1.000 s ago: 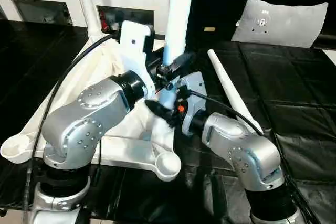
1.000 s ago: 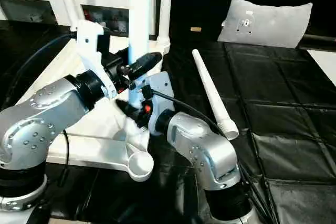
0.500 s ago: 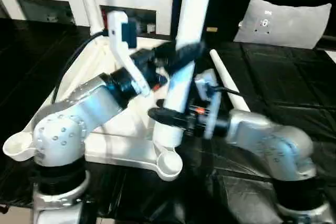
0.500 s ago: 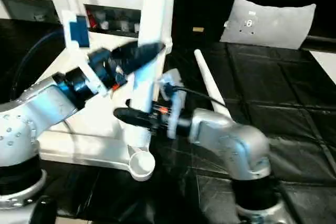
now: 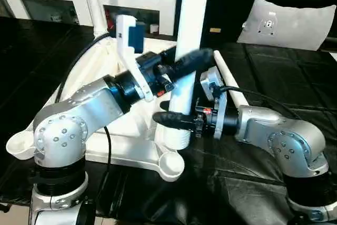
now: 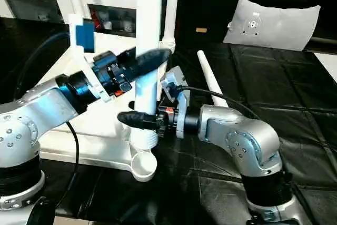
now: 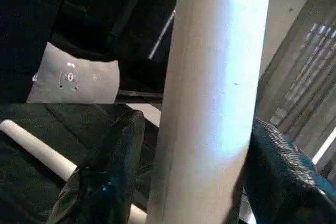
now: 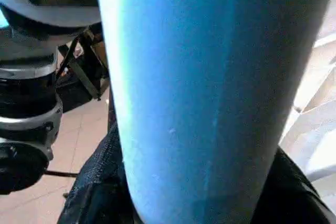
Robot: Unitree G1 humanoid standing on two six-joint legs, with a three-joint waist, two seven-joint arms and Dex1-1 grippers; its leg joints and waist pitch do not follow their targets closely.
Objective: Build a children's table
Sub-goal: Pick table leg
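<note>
The white table top (image 5: 126, 140) lay upside down on the black mat-covered workbench (image 5: 274, 104), its ribbed underside facing up and a round corner socket (image 5: 171, 164) at the near corner standing open; another socket (image 5: 18, 146) showed at the left corner; an upright leg (image 5: 189, 40) stood over the near part of the top, its threaded lower end (image 5: 176, 138) just behind the open near socket, though whether it sat in a socket or only touched the plastic could not be told; the left gripper (image 5: 184, 62) reached in from the left and held its fingers open around this leg partway up, one black finger lying across the front of the tube; in the left wrist view its fingers (image 7: 113, 156) sat on either side of the white tube, with a gap between the left finger and the tube; the right gripper (image 5: 176, 120) came in from the right, lower down, and was clamped on the same leg just above the thread, its near finger crossing the front; in the right wrist view the tube stood between the dark pads (image 8: 100, 182); a second leg (image 5: 92, 3) rose from the far left corner of the top, and a third (image 6: 169, 9) stood at the far corner; a loose leg (image 6: 210, 82) lay flat on the mat to the right, well apart from the top; a grey pillow (image 5: 287, 22) rested at the far right of the bench.
</note>
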